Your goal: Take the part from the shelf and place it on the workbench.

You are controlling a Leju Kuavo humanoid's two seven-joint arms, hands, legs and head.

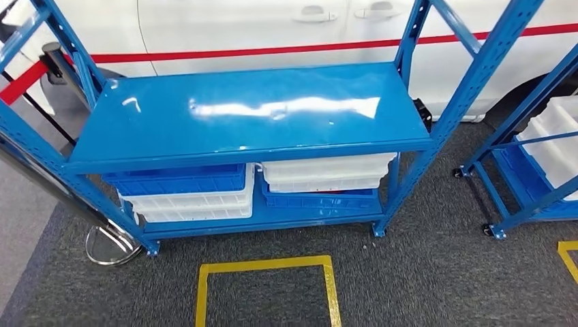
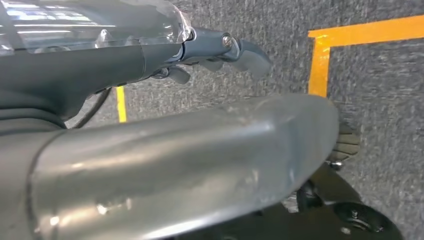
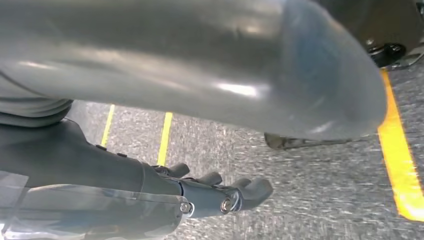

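- Left hand hangs over grey carpet, fingers loosely apart, holding nothing.
- Right hand same: empty, fingers apart, above carpet.
- Blue shelf ahead, top bare; bins stacked below.
- Part: can't tell where.
- Yellow tape square before shelf.

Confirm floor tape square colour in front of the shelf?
Yellow tape square, clearest in the head view.

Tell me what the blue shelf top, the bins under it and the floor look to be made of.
Shelf top: likely painted sheet metal, glossy, with bright reflections. White bins and blue bins: apparently moulded plastic, the white ones slightly translucent. Floor: dark grey carpet by its speckled, matte texture, marked with yellow tape.
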